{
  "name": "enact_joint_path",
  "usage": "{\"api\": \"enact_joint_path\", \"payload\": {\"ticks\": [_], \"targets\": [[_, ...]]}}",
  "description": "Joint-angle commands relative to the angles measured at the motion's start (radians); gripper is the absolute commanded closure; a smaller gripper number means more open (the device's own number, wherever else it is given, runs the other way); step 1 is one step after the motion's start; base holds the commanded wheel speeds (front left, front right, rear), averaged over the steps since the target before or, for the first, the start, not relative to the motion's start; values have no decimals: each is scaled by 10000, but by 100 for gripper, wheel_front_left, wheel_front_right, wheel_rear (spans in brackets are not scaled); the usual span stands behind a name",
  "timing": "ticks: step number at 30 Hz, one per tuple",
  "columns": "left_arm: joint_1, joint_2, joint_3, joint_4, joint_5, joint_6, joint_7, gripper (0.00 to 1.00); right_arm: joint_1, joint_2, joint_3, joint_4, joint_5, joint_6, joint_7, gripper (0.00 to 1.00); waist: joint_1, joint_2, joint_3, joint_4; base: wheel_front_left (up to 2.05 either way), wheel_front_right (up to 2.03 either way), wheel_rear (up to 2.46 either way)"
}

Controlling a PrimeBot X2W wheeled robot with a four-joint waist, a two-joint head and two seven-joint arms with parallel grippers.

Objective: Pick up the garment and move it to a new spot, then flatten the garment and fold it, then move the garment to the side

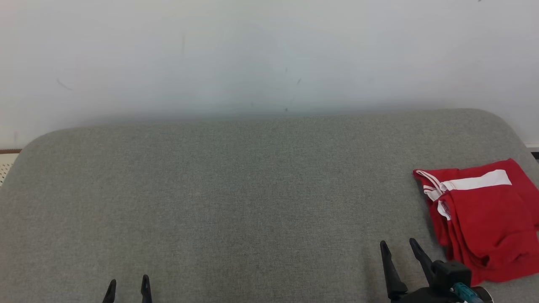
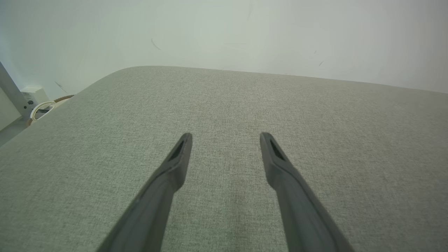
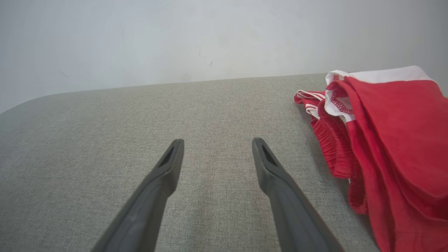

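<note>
A red garment with white stripes lies folded at the right side of the grey cushioned surface; the right wrist view has the garment at its right, ribbed waistband toward the fingers. My right gripper stands open just left of the garment's near edge, apart from it, nothing between its fingers. At the lower left my left gripper is open too, holding nothing; the left wrist view has its fingers over bare fabric.
A pale wall rises right behind the cushion's far edge. The cushion's corners are rounded. Off its left edge sit a white box and a looped cable on the floor.
</note>
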Motion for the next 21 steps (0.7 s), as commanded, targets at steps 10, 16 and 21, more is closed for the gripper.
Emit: {"api": "enact_joint_path", "payload": {"ticks": [10,16,21], "targets": [[-207,20,133,-84,-22,-149,-1,0,-307,20,45,-176,-36,-1,-2,0,-1,-1,48,57,0,0,0],[-227,20,186,-76,-28,-177,-1,0,-344,23,90,-180,-31,-1,-2,0,-1,-1,77,90,0,0,0],[-250,21,214,-59,-35,-213,-1,0,-378,20,120,-184,-21,-1,-2,0,-1,-1,97,108,0,0,0]]}}
